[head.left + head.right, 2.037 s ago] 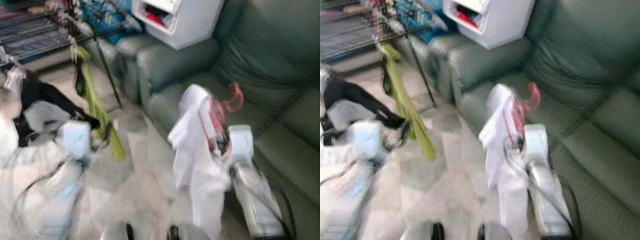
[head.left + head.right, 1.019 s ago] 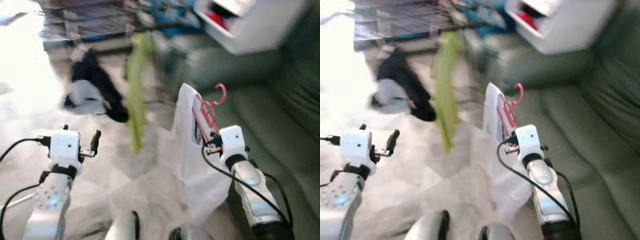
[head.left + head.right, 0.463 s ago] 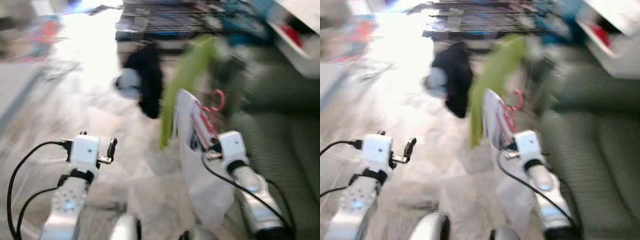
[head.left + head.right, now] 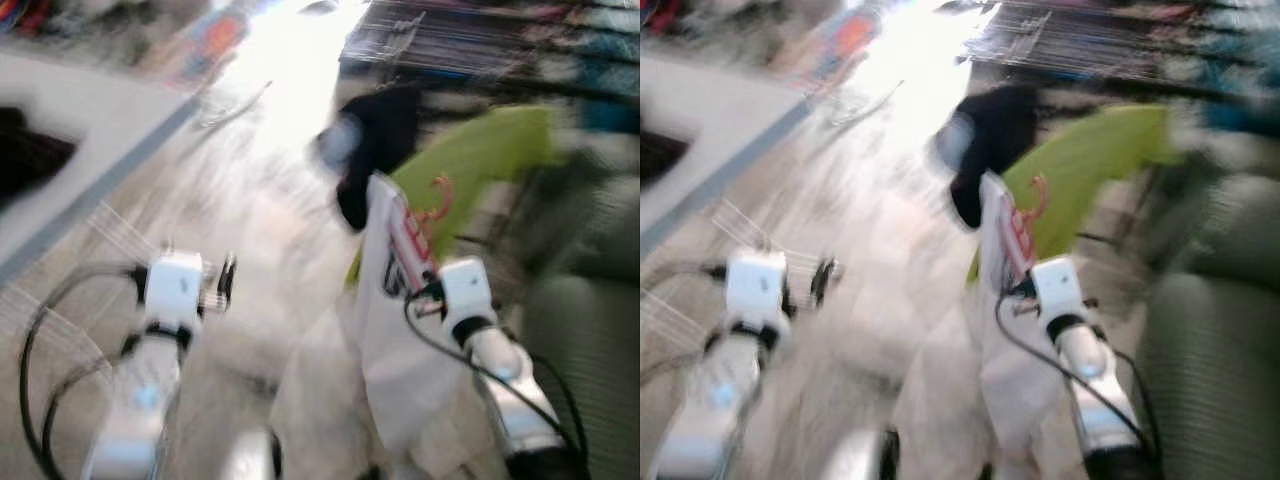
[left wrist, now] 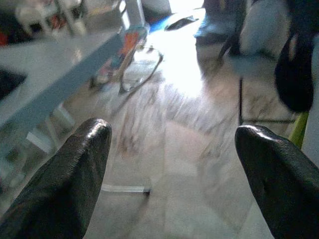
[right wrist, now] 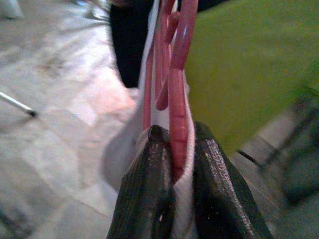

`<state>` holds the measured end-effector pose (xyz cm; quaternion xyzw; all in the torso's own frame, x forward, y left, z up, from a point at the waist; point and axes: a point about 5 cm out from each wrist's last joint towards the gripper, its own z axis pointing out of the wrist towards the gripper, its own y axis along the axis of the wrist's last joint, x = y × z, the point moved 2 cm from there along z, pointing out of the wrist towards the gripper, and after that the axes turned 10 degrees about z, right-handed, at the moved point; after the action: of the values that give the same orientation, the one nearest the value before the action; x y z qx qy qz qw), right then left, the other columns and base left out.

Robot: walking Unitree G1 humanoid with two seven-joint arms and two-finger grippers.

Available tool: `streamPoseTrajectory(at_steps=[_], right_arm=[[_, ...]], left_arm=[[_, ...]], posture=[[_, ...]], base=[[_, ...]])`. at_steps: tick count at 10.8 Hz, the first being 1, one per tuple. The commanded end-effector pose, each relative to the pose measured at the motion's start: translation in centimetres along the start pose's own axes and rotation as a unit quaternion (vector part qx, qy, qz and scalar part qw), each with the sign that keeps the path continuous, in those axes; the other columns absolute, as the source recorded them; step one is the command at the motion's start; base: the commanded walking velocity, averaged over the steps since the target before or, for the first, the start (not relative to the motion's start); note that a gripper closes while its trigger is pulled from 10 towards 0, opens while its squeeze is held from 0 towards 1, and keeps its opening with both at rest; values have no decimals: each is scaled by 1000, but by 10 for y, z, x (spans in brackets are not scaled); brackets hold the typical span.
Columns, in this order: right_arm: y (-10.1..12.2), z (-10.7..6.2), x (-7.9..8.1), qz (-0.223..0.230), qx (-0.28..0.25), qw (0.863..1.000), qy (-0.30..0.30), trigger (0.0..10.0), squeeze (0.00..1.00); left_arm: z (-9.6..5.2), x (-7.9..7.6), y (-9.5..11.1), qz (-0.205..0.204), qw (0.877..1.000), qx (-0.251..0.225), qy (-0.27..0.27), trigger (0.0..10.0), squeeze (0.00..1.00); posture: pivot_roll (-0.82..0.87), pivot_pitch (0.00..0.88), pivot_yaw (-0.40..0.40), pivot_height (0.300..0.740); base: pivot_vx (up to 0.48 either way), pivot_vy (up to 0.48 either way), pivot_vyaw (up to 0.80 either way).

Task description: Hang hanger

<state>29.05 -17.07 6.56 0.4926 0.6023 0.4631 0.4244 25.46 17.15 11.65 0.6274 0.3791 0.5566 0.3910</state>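
My right gripper (image 6: 173, 169) is shut on a pink plastic hanger (image 6: 178, 99) that carries a white garment (image 4: 385, 330); the hook (image 4: 441, 198) points up and the cloth hangs down in front of me. My left gripper (image 5: 172, 149) is open with only floor between its fingers, held out on the left at about the same height (image 4: 225, 280). A dark wire drying rack (image 4: 470, 45) stands ahead at the top of the eye views, with a green garment (image 4: 470, 160) and a black garment (image 4: 380, 140) hanging from it.
A green sofa (image 4: 590, 300) lies to my right. On the left a white table or counter edge (image 4: 70, 170) runs diagonally. The pale tiled floor (image 4: 260, 200) between them is bright with glare. The views are blurred.
The camera has swung left: the sofa and white cabinet slid out to the right, and the white counter came in on the left. The right gripper keeps hold of the hanger.
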Motion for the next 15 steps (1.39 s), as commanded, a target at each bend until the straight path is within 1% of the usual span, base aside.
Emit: streamPoseTrajectory(at_steps=[1,2,3,4,5,6,7,8,10,12,13,14,15], right_arm=[[14,3,4,-4,-33,999,13,10000,0],[14,3,2,-4,-33,999,12,10000,0],[14,4,1,-4,-33,999,12,10000,0],[15,3,4,-4,-34,999,16,10000,0],[15,3,5,-4,-35,999,20,10000,0],[15,2,4,-4,-35,999,20,10000,0],[16,-3,8,11,-42,998,42,10000,0],[16,-5,11,12,-42,998,48,10000,0],[15,-5,14,8,-41,998,52,10000,0],[18,-3,14,7,-45,998,54,10000,0],[23,-4,15,23,-48,996,66,10000,0],[27,-4,19,50,-53,994,78,10000,0],[27,-4,19,51,-52,994,78,10000,0]], left_arm=[[-3,-8,-7,-21,999,18,-34,10000,0],[-5,-15,-6,-28,998,13,-48,10000,0],[-6,-20,-4,-26,998,10,-47,10000,0],[-6,-18,-4,-19,999,9,-32,10000,0],[-6,-15,-6,-26,999,16,-22,10000,0],[-10,-12,-9,-22,999,27,-11,10000,0],[-21,-17,-18,-11,999,40,-30,10000,0],[-25,-21,-20,-11,998,44,-37,10000,0],[-21,-24,-16,-19,998,42,-39,10000,0],[-21,-26,-14,-22,998,40,-44,10000,0],[-20,-30,-15,-32,996,43,-67,10000,0],[-19,-33,-14,-33,995,41,-83,10000,0],[-17,-35,-13,-33,995,39,-85,10000,0]], posture=[[27,91,-14,740],[26,92,-17,740],[26,93,-18,740],[24,93,-22,740],[25,92,-25,740],[26,92,-27,740],[29,90,-29,740],[30,90,-30,740],[30,86,-35,740],[29,86,-36,740],[28,86,-34,740],[24,84,-32,740],[24,84,-30,740]], base=[[0,0,800],[0,0,800],[0,0,800],[0,0,800],[0,0,800],[0,0,800],[0,0,794],[0,0,794],[0,0,794],[0,0,794],[0,0,788],[0,0,0],[0,0,0]])
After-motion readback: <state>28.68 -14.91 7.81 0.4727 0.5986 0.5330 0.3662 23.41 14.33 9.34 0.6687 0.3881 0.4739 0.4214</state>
